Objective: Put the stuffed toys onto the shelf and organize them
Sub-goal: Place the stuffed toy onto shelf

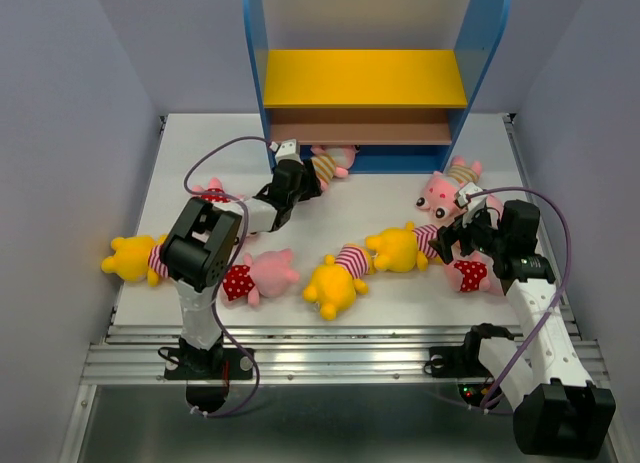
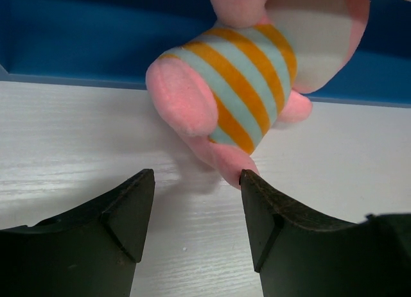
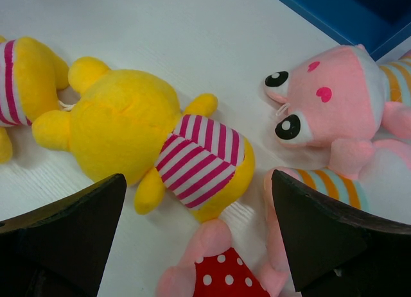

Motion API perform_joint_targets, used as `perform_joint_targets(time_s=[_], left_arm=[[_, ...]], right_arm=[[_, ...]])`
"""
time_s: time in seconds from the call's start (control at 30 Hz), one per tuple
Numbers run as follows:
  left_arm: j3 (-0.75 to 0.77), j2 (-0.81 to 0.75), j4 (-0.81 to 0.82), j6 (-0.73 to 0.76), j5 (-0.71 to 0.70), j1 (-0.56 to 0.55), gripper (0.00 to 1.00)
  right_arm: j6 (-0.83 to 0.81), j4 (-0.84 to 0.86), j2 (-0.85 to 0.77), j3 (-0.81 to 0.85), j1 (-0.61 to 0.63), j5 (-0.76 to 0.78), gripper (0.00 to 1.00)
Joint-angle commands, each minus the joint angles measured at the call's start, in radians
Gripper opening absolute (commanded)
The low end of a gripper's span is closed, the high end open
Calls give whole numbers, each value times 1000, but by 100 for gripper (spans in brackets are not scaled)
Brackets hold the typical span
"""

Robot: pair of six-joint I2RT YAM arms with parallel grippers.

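The shelf [image 1: 365,78] stands at the back with blue sides, a yellow board, a brown board and a blue base [image 2: 77,40]. A pink pig in a tan-striped shirt [image 1: 333,163] lies at the base front. My left gripper [image 1: 303,175] is open just short of it. In the left wrist view the pig [image 2: 237,72] lies ahead and one fingertip [image 2: 250,181] touches its leg. My right gripper [image 1: 452,241] is open over a yellow bear [image 3: 128,136], a red-dotted pig [image 3: 225,271] and a striped pig [image 3: 327,98].
Other toys lie on the white table: a yellow bear [image 1: 130,258] far left, a dotted pig [image 1: 213,193] by the left arm, a dotted pig [image 1: 258,276], a yellow bear [image 1: 335,283] and a striped pig [image 1: 475,275] at the right. Grey walls flank both sides.
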Motion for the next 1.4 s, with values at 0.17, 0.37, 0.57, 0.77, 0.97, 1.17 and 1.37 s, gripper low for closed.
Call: perform_joint_targets(time_s=[0.17, 0.37, 0.57, 0.77, 0.97, 1.17, 1.37], left_arm=[[60, 33, 126, -65, 34, -1, 66], [61, 45, 172, -156, 62, 1, 65], [49, 64, 221, -272, 91, 22, 66], [61, 77, 229, -349, 83, 27, 66], [127, 108, 119, -355, 41, 29, 66], [170, 143, 100, -380, 17, 29, 58], [189, 185, 114, -412, 4, 30, 33]], right_arm=[[-15, 17, 1, 17, -5, -5, 100], [-15, 17, 1, 17, -5, -4, 100], [-15, 17, -1, 17, -5, -7, 100], [-15, 16, -2, 17, -5, -7, 100], [-15, 16, -5, 19, -5, -7, 100], [-15, 16, -5, 17, -5, -7, 100], [-17, 16, -5, 17, -5, -4, 100]])
